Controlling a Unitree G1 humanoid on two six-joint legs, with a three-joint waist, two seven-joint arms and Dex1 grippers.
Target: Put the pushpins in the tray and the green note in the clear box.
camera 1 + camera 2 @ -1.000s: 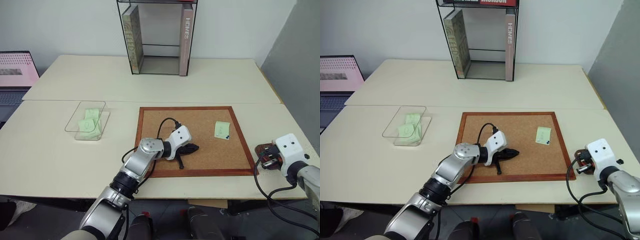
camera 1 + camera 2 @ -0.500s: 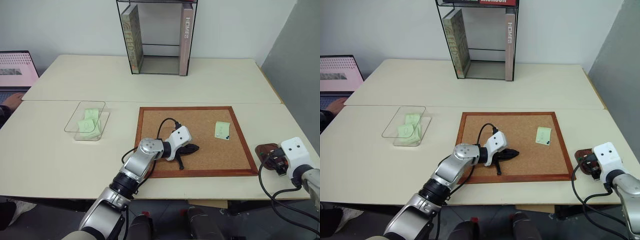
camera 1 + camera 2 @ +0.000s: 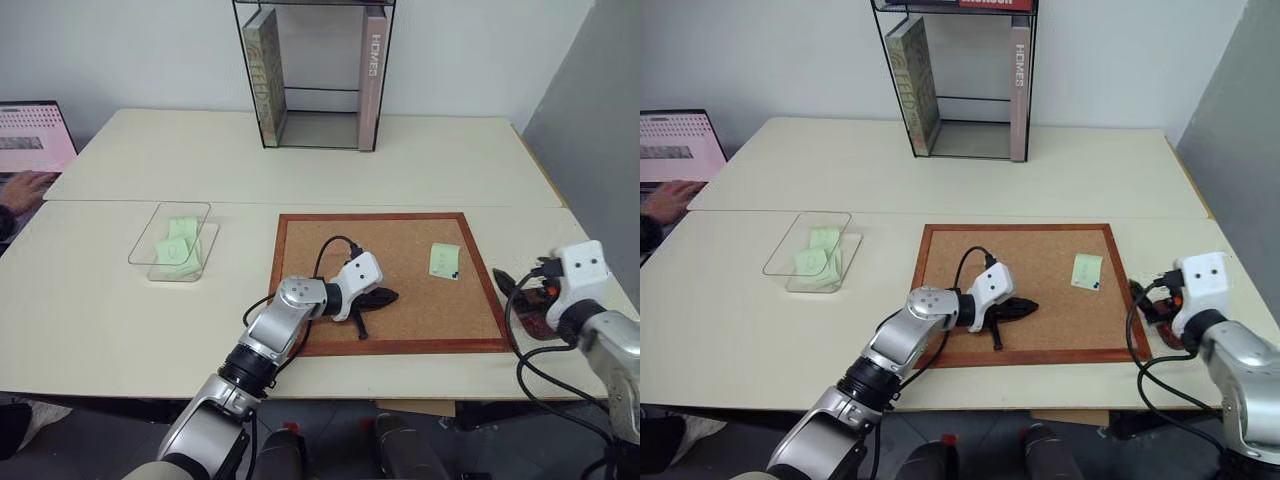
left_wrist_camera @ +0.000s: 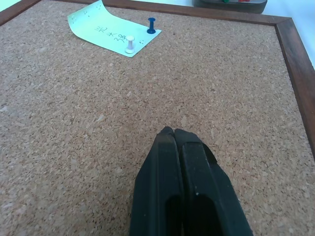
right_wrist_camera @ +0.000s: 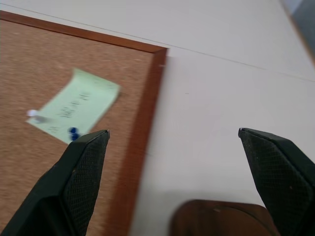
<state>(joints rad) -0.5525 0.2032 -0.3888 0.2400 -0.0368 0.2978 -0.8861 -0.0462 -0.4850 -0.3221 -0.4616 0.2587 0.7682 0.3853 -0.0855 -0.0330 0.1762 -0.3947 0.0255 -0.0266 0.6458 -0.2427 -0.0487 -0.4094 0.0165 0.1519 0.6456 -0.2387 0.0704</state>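
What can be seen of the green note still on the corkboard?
The green note is a pale green paper slip with faint dark handwriting, lying with its far end curled up near the right edge of the corkboard. A white pushpin stands in it and a blue pushpin at its edge. No end effector touches it.

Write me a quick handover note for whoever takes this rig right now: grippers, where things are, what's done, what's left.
Left gripper: shut, empty, resting on the corkboard.
Right gripper: open, empty, above the tray by the board's right edge.
Green note: on the board, held by a white pushpin and a blue pushpin.
Clear box: left of the board, already holding green slips.
Left: pull both pins, tray them, box the note.
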